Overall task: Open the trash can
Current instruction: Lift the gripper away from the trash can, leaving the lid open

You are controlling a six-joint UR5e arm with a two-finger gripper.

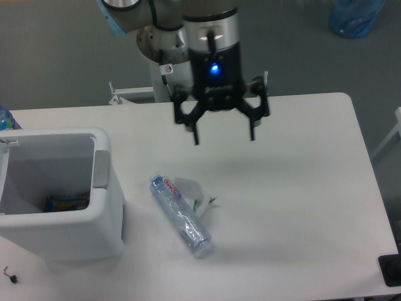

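Note:
The trash can is a large boxy white bin at the left of the table. Its top stands open and I see down into it, where a blue and yellow item lies at the bottom. A grey push tab sits on its right rim. The lid shows only as a thin white edge at the far left. My gripper hangs open and empty above the table, well to the right of the can, fingers pointing down.
A clear plastic bottle lies on its side mid-table, with a crumpled clear wrapper beside it. A blue bag lies on the floor at the back right. A small dark screw lies at the front left.

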